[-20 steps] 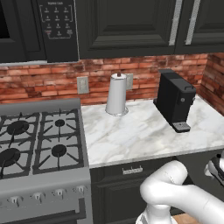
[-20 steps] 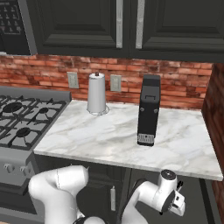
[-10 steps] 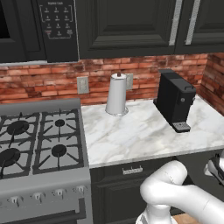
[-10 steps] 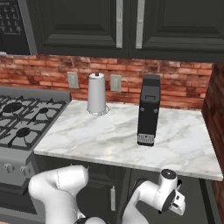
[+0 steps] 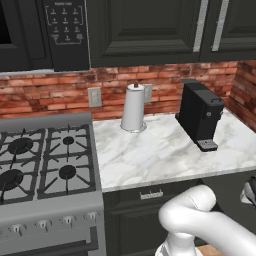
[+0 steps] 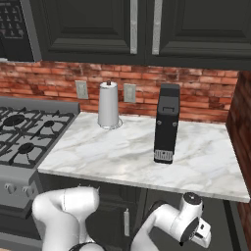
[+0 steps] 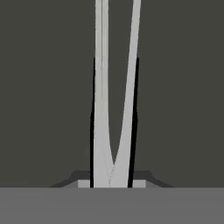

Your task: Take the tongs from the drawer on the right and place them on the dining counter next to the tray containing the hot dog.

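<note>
Nearest, hand view: tongs (image 7: 114, 109), 2 pale arms converging to a joined end at the bottom edge, lying on the flat dark floor of the drawer (image 7: 43, 87). Gripper (image 7: 113, 181) closed down almost fully, jaws clamped on the joined end of the tongs; fingertips themselves largely cut off at the frame bottom, so contact judged rather than plainly seen. Far ends of both arms cut off at the top edge.

Handling, as a judgement: light, stiff, smooth-surfaced, hence prone to slipping or pivoting in a narrow pinch; springy arms likely to squeeze together under pressure. Hold near the joined end secure against spreading but leaving a long free length to swing; slow lift advised, straight up out of the drawer.

Middle distance, base views: white arm folded low below the worktop edge, wrist reaching down at lower right of the right base view. Drawer interior and tongs hidden there beneath the marble worktop (image 6: 147, 152).

Farthest: coffee machine (image 6: 166, 128), paper towel roll (image 6: 109, 104), gas stove (image 5: 42, 160), brick wall behind. Dining counter, tray and hot dog outside all 3 views; placement spot impossible to assess.
</note>
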